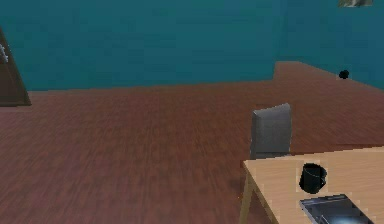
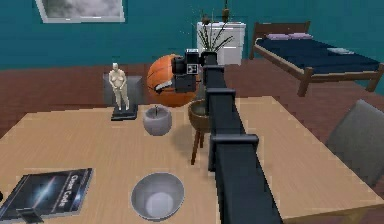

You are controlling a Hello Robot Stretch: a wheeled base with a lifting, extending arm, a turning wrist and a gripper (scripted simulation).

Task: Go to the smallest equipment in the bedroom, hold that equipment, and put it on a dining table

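In the arm side view an orange basketball [image 2: 163, 80] sits at the far end of my gripper [image 2: 186, 70], left of the two white squares. The ball's lower edge meets the far edge of the light wooden dining table [image 2: 60, 135], so I cannot tell whether the gripper holds it or it rests there. The dark arm [image 2: 232, 150] reaches out over the tabletop. In the forward view a corner of the same kind of table [image 1: 290, 180] lies at the lower right.
On the table stand a small statue [image 2: 122, 90], a round silver pot [image 2: 157, 121], a dark bowl [image 2: 199, 114], a grey bowl [image 2: 158, 195] and a book [image 2: 50, 192]. Grey chairs [image 2: 360, 140] [image 1: 270, 130] flank it. A bed [image 2: 315, 50] and a plant [image 2: 213, 36] stand beyond. A black mug [image 1: 314, 177] rests on the table.
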